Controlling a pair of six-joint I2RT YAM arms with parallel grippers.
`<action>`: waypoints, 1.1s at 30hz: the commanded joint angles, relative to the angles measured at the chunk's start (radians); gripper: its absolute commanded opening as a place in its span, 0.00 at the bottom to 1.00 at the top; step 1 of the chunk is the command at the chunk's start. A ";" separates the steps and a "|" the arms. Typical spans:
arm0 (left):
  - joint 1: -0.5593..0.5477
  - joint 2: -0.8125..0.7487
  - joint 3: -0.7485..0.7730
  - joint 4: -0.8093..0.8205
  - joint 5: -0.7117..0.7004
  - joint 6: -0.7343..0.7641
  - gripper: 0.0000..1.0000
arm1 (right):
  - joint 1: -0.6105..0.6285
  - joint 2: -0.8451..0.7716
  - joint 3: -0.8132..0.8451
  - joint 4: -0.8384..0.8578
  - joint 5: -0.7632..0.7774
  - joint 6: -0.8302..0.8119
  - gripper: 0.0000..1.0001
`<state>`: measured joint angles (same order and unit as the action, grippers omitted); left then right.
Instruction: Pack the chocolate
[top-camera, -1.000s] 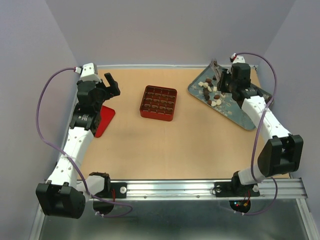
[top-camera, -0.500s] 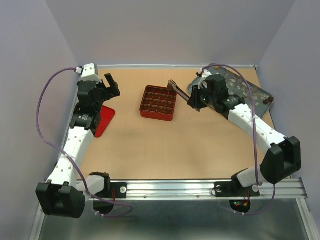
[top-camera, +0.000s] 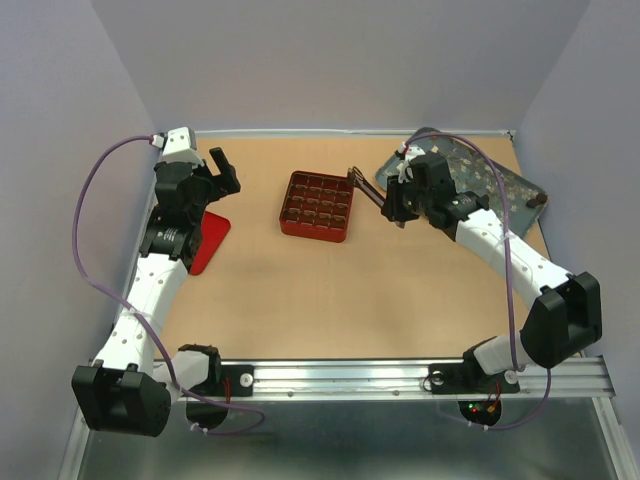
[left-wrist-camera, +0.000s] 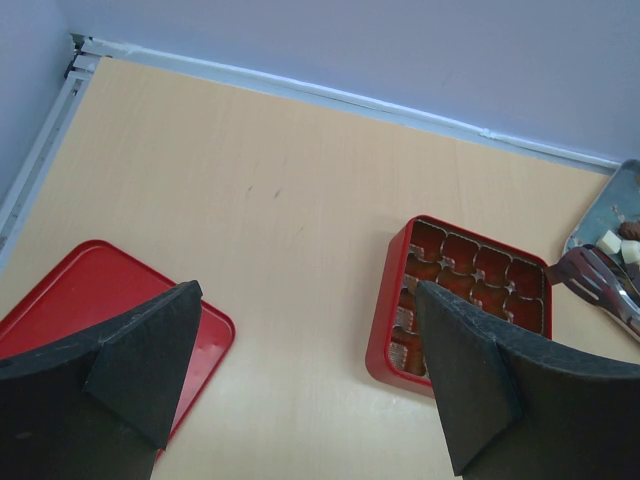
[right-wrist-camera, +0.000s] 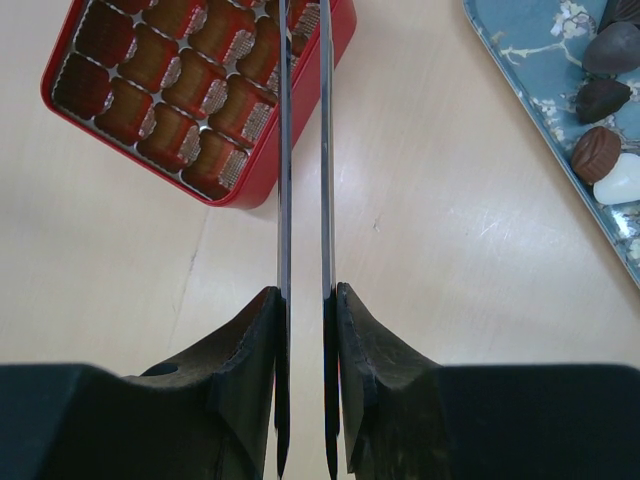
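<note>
Top external: fixed, high, behind the arm bases, tilted down and forward. It takes in the whole bench (top-camera: 300, 290) from far off.

Left wrist: looks out between the spread fingers of the left tool (left-wrist-camera: 305, 300), down and forward across the bench to the far wall, at mid range.

Right wrist: low and close, sighting along the tongs (right-wrist-camera: 282, 150) clamped in the right tool (right-wrist-camera: 305, 292).

Overlap: all three views share the red box (top-camera: 318, 206), and each catches part of the patterned tray (right-wrist-camera: 540, 60).

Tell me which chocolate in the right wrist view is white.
The lowest piece at the frame's right edge, on the blue tray, just below the ribbed brown cup-shaped one. The pieces above it are all brown or dark.
</note>
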<state>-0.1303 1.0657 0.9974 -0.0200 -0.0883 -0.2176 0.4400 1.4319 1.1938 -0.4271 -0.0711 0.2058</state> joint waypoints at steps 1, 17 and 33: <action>-0.006 0.000 0.053 0.022 -0.013 0.017 0.99 | 0.005 -0.005 0.036 0.025 0.010 -0.017 0.20; -0.006 0.013 0.056 0.022 -0.008 0.015 0.99 | 0.006 0.048 0.081 0.030 -0.039 -0.020 0.25; -0.006 0.019 0.058 0.022 -0.007 0.014 0.99 | 0.005 0.058 0.098 0.040 -0.030 -0.014 0.41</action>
<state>-0.1303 1.0847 0.9974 -0.0204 -0.0879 -0.2176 0.4400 1.4876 1.2316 -0.4263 -0.0982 0.1986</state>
